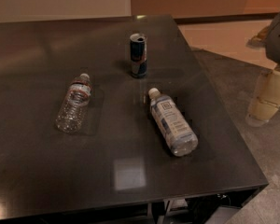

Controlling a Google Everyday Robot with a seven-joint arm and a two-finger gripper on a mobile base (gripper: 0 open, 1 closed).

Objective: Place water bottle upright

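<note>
On the left side of the dark table (32, 171), the water bottle (74, 104) is lying flat on its side, white cap pointing at the far edge and the clear ribbed base toward the camera. So it's not upright yet and the whole job is still ahead. It looks thin and crinkly, so my guess is it'll squish or roll if grabbed hard.

Moving right, a blue-and-silver drink can (138, 55) stands upright toward the back. It's well apart from the water bottle, so it shouldn't get in the way. Next over, a bigger bottle with a white-and-blue label (172, 122) is also on its side, cap aimed back toward the can. Easy to mix up, but it's not the target.

Way over at the right edge, the gripper (269, 94) hangs off the table above the floor. It's released, not clenched. It's well apart from the water bottle, so I'd expect a long reach left first.
</note>
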